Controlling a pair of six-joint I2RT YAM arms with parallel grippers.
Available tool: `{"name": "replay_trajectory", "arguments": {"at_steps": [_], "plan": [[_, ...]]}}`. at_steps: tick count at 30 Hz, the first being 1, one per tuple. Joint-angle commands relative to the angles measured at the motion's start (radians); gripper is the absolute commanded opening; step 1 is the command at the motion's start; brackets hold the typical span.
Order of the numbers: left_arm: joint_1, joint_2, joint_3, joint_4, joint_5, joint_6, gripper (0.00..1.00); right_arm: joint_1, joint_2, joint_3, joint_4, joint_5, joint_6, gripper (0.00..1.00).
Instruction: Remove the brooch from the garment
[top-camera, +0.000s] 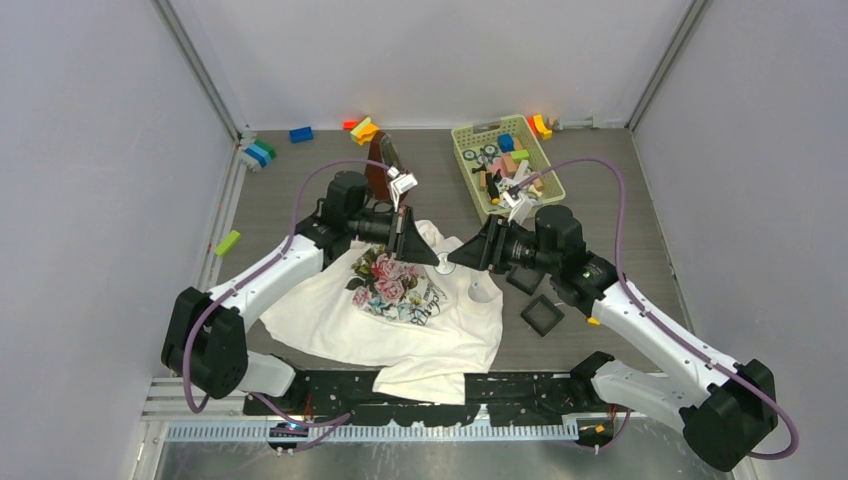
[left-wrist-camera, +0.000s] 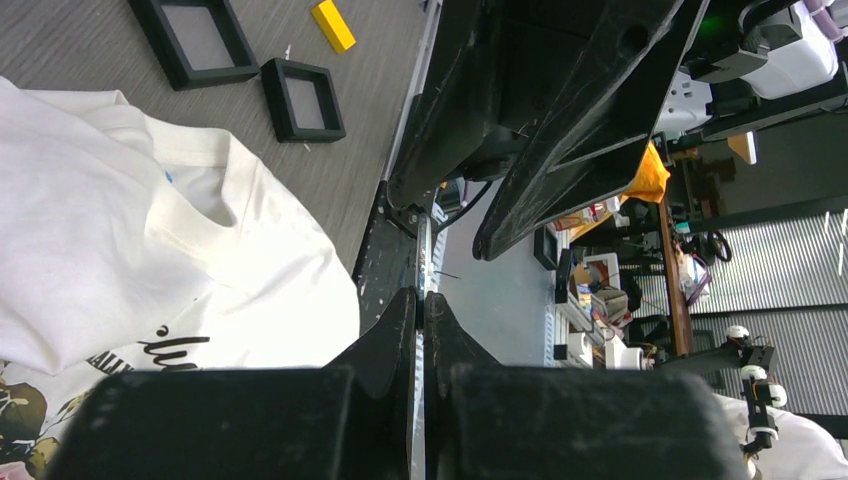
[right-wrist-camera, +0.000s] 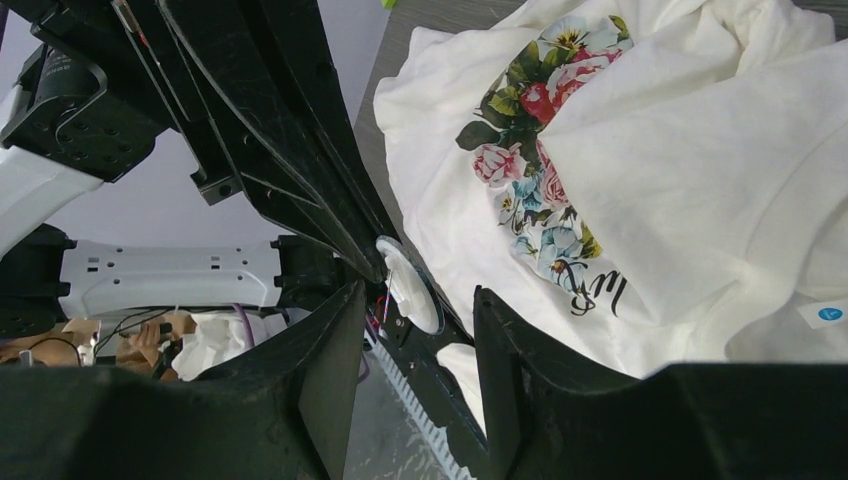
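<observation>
The garment, a white T-shirt with rose print and black script, lies crumpled between the arms; it also shows in the left wrist view and the right wrist view. My left gripper is shut, and a small pale round disc, the brooch, sits at its fingertips above the shirt's collar side. My right gripper is open and faces the left one tip to tip, its jaws either side of the brooch without touching it. In the left wrist view the brooch itself shows edge-on.
Two black square trays and a small orange block lie right of the shirt. A green basket of parts stands at the back right. Coloured blocks lie at the back left. The black front rail borders the shirt's hem.
</observation>
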Motion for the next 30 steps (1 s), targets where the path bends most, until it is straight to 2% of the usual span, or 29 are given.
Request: {"name": "replay_trajectory", "arguments": {"at_steps": [1,9,15,30], "plan": [[-0.001,-0.025,0.009,0.048,0.040,-0.008,0.00,0.000,0.009,0.047,0.079,-0.056,0.020,0.49],[-0.002,-0.018,0.015,0.048,0.042,-0.011,0.00,0.001,0.034,0.045,0.091,-0.105,0.022,0.49],[-0.004,-0.018,0.017,0.046,0.046,-0.011,0.00,0.002,0.057,0.046,0.091,-0.103,0.016,0.42],[-0.011,-0.003,0.023,0.036,0.050,-0.008,0.00,0.005,0.069,0.053,0.055,-0.087,-0.010,0.33]]}}
